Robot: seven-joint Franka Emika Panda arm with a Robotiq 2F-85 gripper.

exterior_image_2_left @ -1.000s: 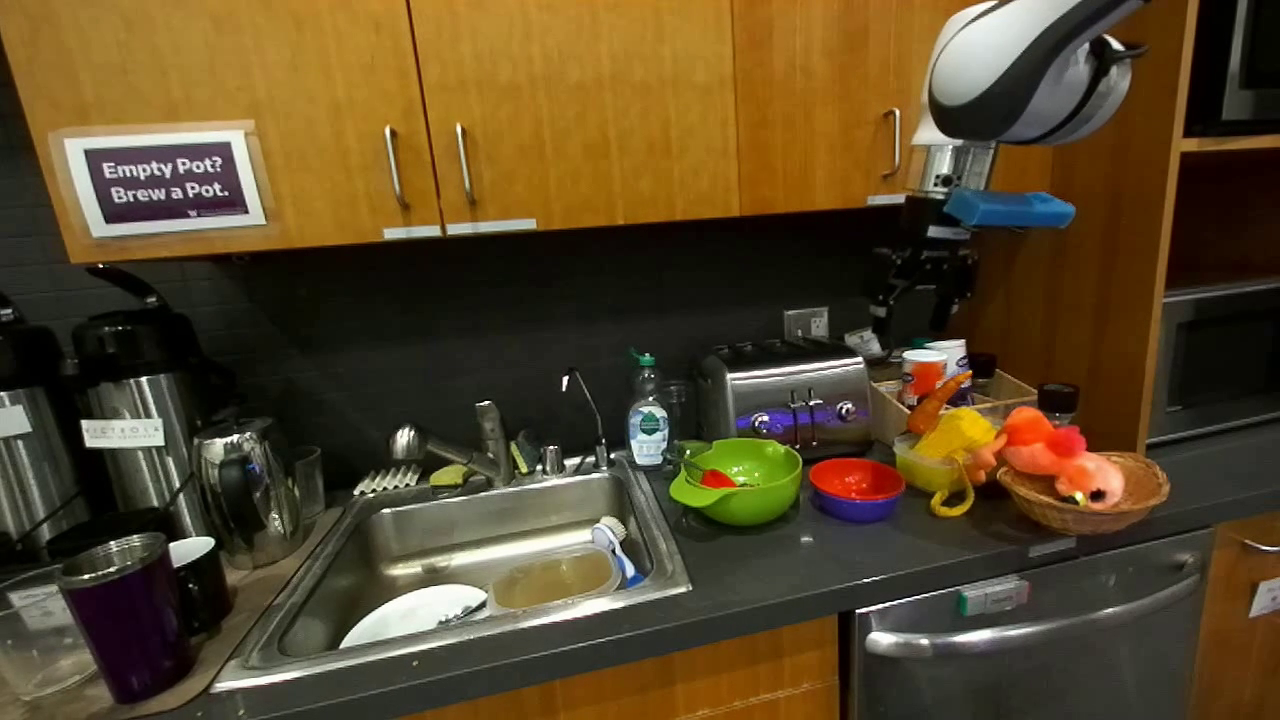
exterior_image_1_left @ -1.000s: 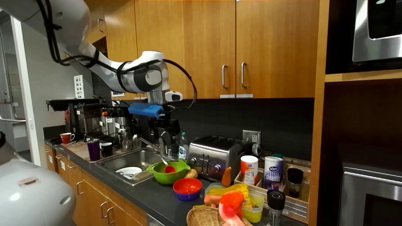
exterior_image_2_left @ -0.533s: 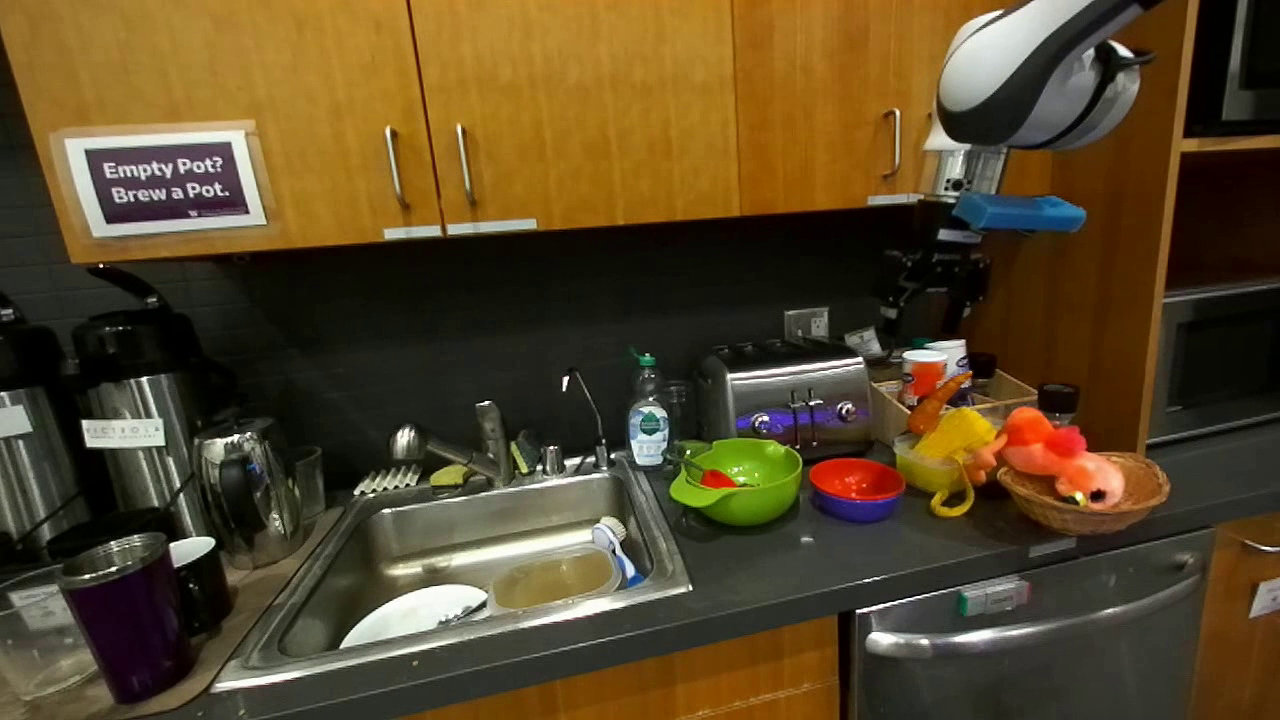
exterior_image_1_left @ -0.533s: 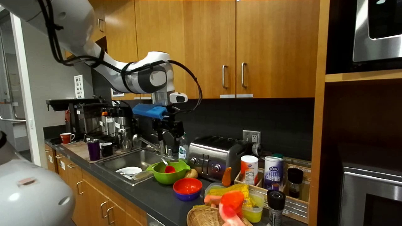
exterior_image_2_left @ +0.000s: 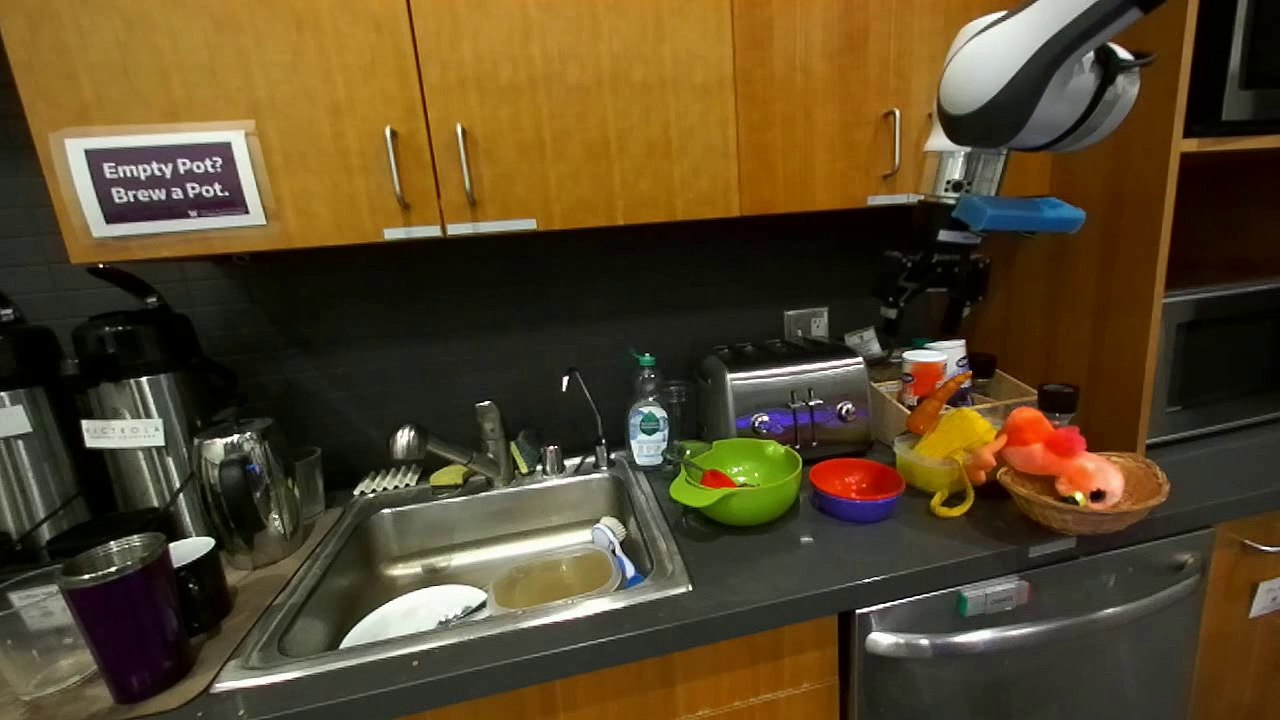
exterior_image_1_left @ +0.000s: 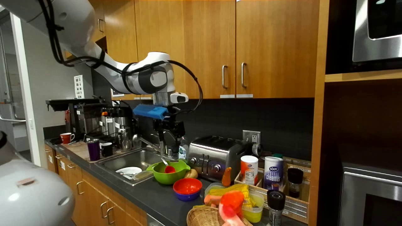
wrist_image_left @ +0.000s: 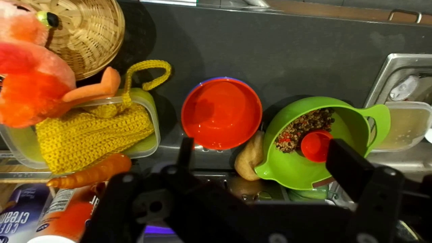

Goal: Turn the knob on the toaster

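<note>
The toaster (exterior_image_1_left: 207, 155) is a low silver box with a dark slotted top, standing against the back wall; it also shows in an exterior view (exterior_image_2_left: 790, 385). Its front has a left knob (exterior_image_2_left: 761, 423) and a right knob (exterior_image_2_left: 846, 411), with two levers between them; both knobs also show in an exterior view, left (exterior_image_1_left: 193, 160) and right (exterior_image_1_left: 217, 168). My gripper (wrist_image_left: 261, 150) is open and empty, pointing down, apart from the toaster and higher than its top. In the wrist view the gripper hides most of the toaster (wrist_image_left: 236, 185).
A green bowl (exterior_image_2_left: 740, 490), a red bowl (exterior_image_2_left: 857, 480) and a brown pear-shaped item (wrist_image_left: 249, 158) are in front of the toaster. A tub with yellow knitting (wrist_image_left: 94, 135), an orange carrot (wrist_image_left: 91, 170) and a basket (exterior_image_2_left: 1100, 505) stand beside them. The sink (exterior_image_2_left: 450, 540) lies alongside.
The arm and gripper have moved slightly to the right in both exterior views, mostly in the earlier half second. They are nearly still since then. The toaster and other objects have not moved.
</note>
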